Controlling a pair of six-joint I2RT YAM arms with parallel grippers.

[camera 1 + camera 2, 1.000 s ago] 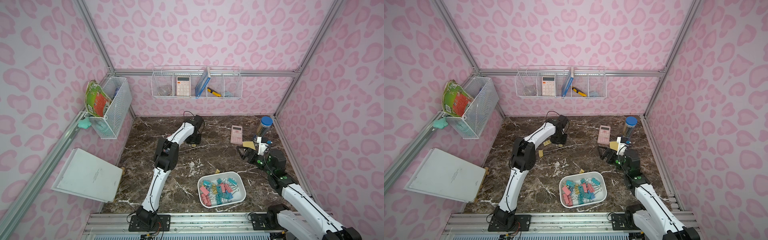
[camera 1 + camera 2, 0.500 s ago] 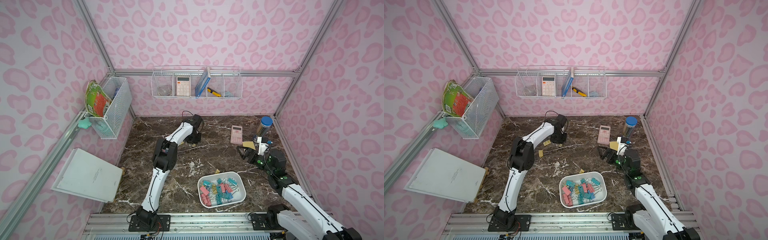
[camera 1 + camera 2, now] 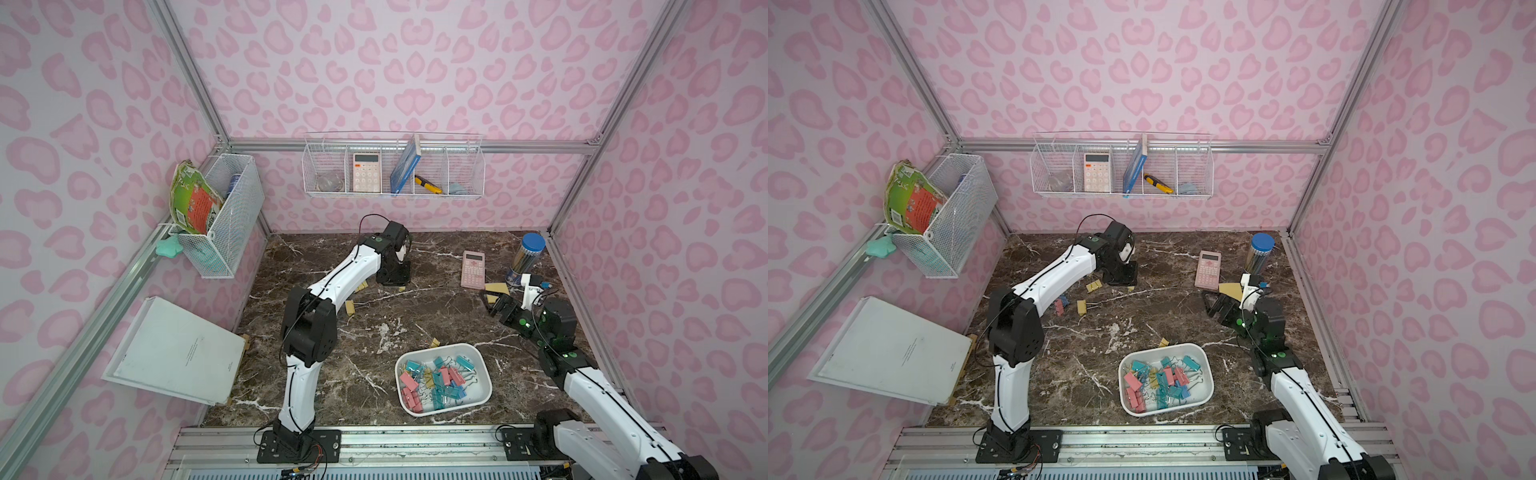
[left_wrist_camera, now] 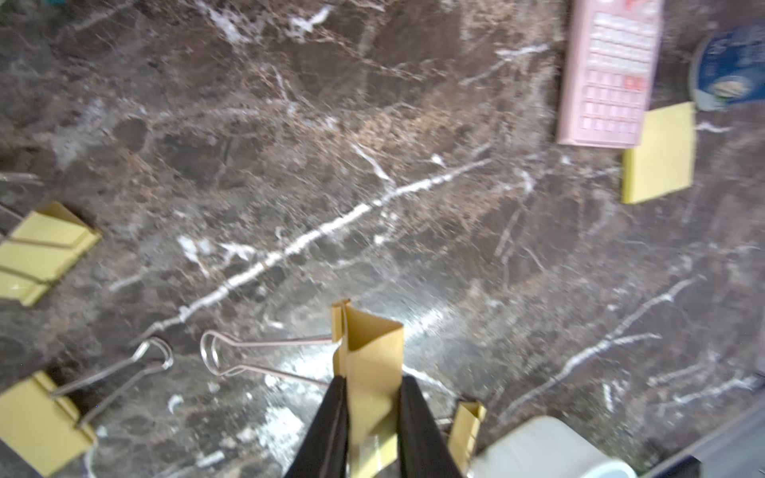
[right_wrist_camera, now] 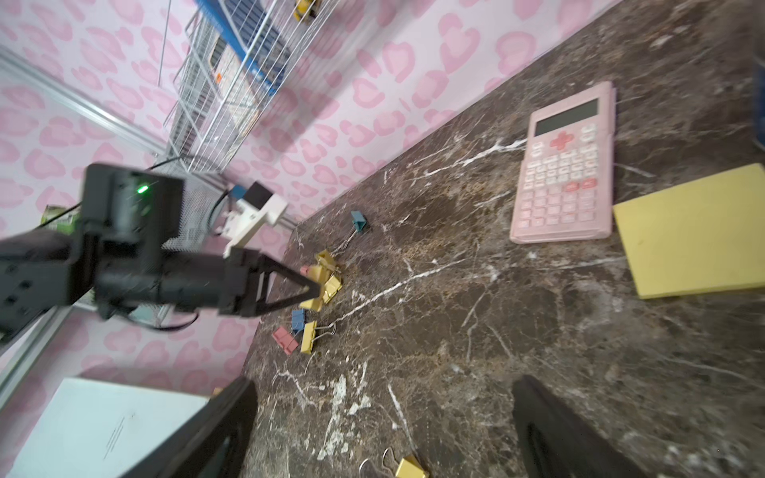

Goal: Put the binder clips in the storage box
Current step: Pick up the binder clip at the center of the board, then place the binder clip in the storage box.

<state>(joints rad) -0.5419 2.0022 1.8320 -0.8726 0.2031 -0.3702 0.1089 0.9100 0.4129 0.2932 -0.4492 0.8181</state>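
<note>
The storage box (image 3: 485, 384) (image 3: 1207, 381), a shallow white tray, sits near the front and holds several pink, teal, blue and yellow binder clips (image 3: 436, 382). My left gripper (image 4: 370, 378) (image 3: 392, 277) is raised over the back of the table, shut on a yellow binder clip (image 4: 372, 351) whose wire handles stick out sideways. More loose clips lie near it: yellow (image 3: 1094, 284), yellow (image 3: 1080, 306), pink (image 3: 1059, 307), blue (image 5: 298, 319), teal (image 5: 358, 221). A further yellow clip (image 3: 1163, 342) lies just behind the box. My right gripper (image 5: 385, 383) (image 3: 492, 301) hovers open at the right, holding nothing.
A pink calculator (image 3: 473, 269), a yellow sticky-note pad (image 3: 496, 287) and a blue-lidded jar (image 3: 527, 257) stand at the back right. A flat white board (image 3: 174, 351) leans off the table's left edge. Wire baskets (image 3: 392, 170) hang on the back and left walls.
My left gripper's jaws have narrowed and closed on the yellow clip, and the arm has lifted it. The right arm has not moved.
</note>
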